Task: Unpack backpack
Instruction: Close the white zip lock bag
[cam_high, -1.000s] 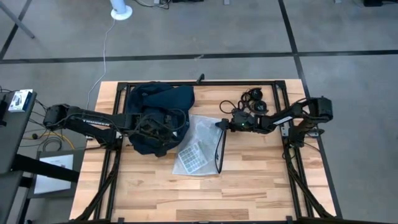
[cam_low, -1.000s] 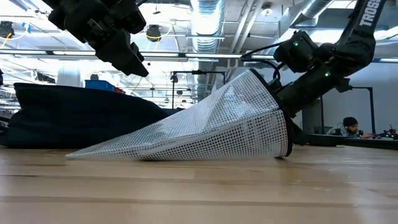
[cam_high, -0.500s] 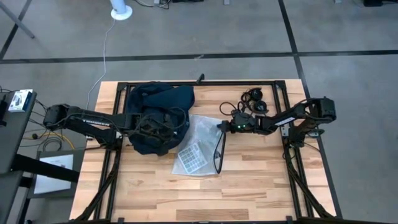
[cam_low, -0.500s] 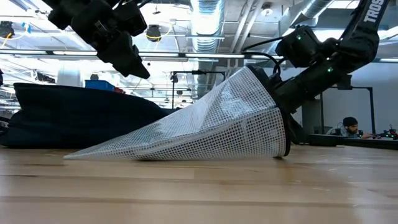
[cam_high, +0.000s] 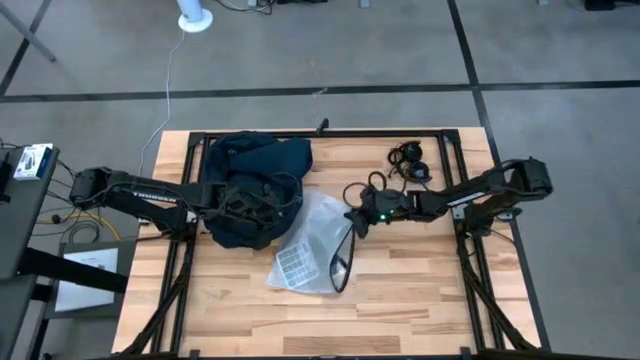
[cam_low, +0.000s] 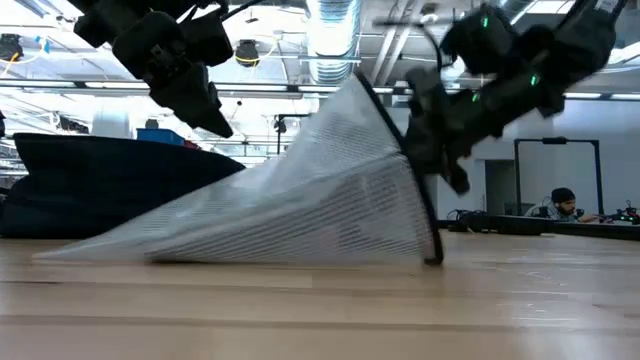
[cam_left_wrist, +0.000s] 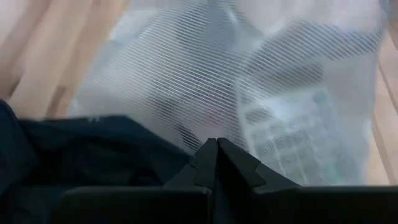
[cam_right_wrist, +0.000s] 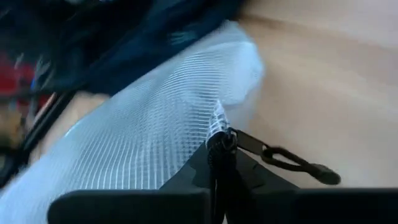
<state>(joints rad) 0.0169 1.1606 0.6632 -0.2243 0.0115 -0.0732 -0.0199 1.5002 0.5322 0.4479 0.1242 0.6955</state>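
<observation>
Step in hand, by judgement: drawing the mesh pouch (cam_high: 312, 250) clear of the backpack (cam_high: 250, 185). Backpack at the far-left part of the bench (cam_high: 420, 300), against the far edge, mouth turned toward the middle. Right gripper (cam_high: 352, 222) near the bench centre, fingers pressed together on the pouch's black zipper edge, as confirmed in the right wrist view (cam_right_wrist: 219, 144); pouch raised at that end into a cone in the low view (cam_low: 330, 190), the opposite end resting on the wood just beside the backpack. Left gripper (cam_high: 268, 196) over the backpack's mouth, fingers (cam_left_wrist: 214, 163) pressed together on nothing visible. Next move, likely: carry the pouch toward the near edge, lower, release, then return to the backpack for remaining contents. Open room: wide bare wood across the near half of the bench. Obstruction: coiled black cables (cam_high: 408, 160) at the far-right corner; keep the right arm's path short of them.
</observation>
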